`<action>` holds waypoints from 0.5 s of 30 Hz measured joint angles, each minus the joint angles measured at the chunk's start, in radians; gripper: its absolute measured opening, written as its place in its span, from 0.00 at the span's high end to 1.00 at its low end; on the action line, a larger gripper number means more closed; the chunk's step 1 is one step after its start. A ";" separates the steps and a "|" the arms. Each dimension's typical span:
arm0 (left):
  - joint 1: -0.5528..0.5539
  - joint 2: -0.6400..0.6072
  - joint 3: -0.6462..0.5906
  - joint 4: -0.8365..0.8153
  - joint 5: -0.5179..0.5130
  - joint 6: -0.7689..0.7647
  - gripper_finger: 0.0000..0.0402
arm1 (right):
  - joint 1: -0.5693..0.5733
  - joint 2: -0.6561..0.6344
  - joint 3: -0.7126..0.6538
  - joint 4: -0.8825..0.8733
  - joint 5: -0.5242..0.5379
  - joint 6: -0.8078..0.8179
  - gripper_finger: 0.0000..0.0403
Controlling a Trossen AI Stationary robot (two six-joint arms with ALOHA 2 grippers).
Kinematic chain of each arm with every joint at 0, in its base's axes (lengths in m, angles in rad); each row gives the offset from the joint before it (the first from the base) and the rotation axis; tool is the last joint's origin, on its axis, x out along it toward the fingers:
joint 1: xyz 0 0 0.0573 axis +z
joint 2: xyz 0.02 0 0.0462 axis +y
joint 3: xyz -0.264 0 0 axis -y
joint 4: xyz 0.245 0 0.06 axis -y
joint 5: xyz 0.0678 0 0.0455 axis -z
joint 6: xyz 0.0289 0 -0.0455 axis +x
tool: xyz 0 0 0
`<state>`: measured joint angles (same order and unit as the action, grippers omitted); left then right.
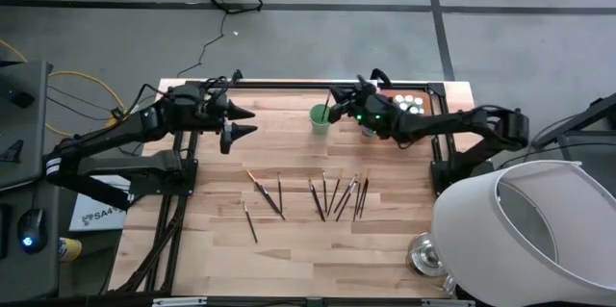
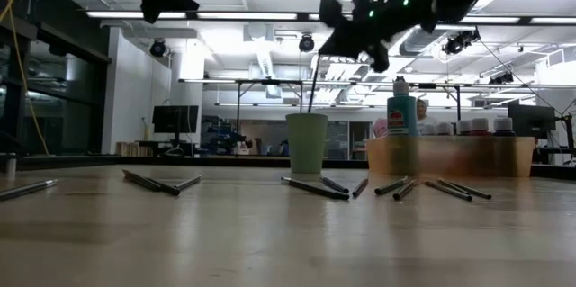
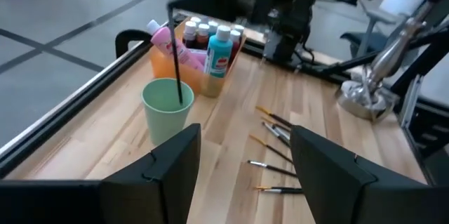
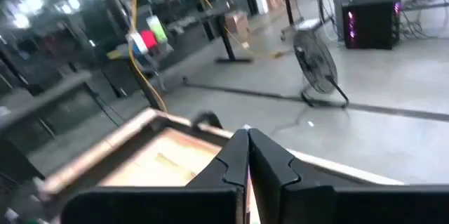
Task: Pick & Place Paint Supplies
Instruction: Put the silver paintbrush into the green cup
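Brush [image 3: 175, 55], thin and dark, upright over the green cup [image 3: 168, 109], pinched between the closed fingers of the right gripper [image 1: 334, 107] above the rim. Best lowered straight and let go only once the tip sits well inside the cup. Left gripper [image 1: 252, 120] waiting, fingers apart, empty, above the desk [image 1: 289, 240]. More brushes [image 1: 327, 196] scattered flat on pale wood grain, slender, prone to rolling. Smooth capped bottles [image 3: 219, 48] packed in the translucent orange tray [image 2: 450, 156] just beside the cup.
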<state>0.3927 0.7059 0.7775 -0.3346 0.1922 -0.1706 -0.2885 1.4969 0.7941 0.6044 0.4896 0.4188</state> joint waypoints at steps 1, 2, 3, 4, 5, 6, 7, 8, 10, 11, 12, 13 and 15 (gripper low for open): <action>0.000 -0.016 -0.010 0.002 0.001 -0.009 0.47 | -0.001 0.017 0.000 0.000 0.000 -0.001 0.99; 0.000 -0.032 -0.020 0.002 0.001 -0.016 0.47 | -0.002 0.032 0.000 0.005 0.000 -0.001 0.99; 0.000 -0.047 -0.028 0.000 0.000 -0.018 0.47 | -0.002 0.046 0.000 0.014 0.001 -0.001 0.99; 0.000 -0.061 -0.035 -0.001 0.000 -0.020 0.47 | -0.002 0.056 0.000 0.023 0.002 -0.004 0.99; 0.000 -0.075 -0.039 -0.005 -0.006 -0.023 0.47 | -0.002 0.066 0.000 0.028 0.005 -0.005 0.99; 0.000 -0.088 -0.043 -0.007 -0.013 -0.027 0.47 | -0.005 0.077 0.000 0.033 0.007 -0.011 0.99; 0.000 -0.100 -0.043 -0.009 -0.016 -0.032 0.47 | -0.008 0.084 0.000 0.035 0.007 -0.020 0.99; 0.000 -0.111 -0.044 -0.007 -0.019 -0.038 0.47 | -0.008 0.094 0.000 0.031 0.007 -0.030 0.99; 0.000 -0.129 -0.045 -0.010 -0.019 -0.044 0.47 | -0.009 0.108 0.000 0.034 0.008 -0.047 0.99; 0.000 -0.134 -0.045 -0.011 -0.019 -0.044 0.47 | -0.009 0.112 0.000 0.032 0.008 -0.050 0.99; 0.000 -0.138 -0.045 -0.012 -0.020 -0.044 0.47 | -0.009 0.113 0.000 0.033 0.005 -0.049 0.99; 0.000 -0.143 -0.045 -0.012 -0.020 -0.044 0.47 | -0.009 0.114 0.000 0.033 0.001 -0.049 0.99; 0.000 -0.151 -0.045 -0.013 -0.020 -0.044 0.47 | -0.008 0.114 0.000 0.029 -0.005 -0.050 0.99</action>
<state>0.3927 0.5552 0.7322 -0.3474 0.1725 -0.2150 -0.2966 1.6104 0.7940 0.6332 0.4841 0.3690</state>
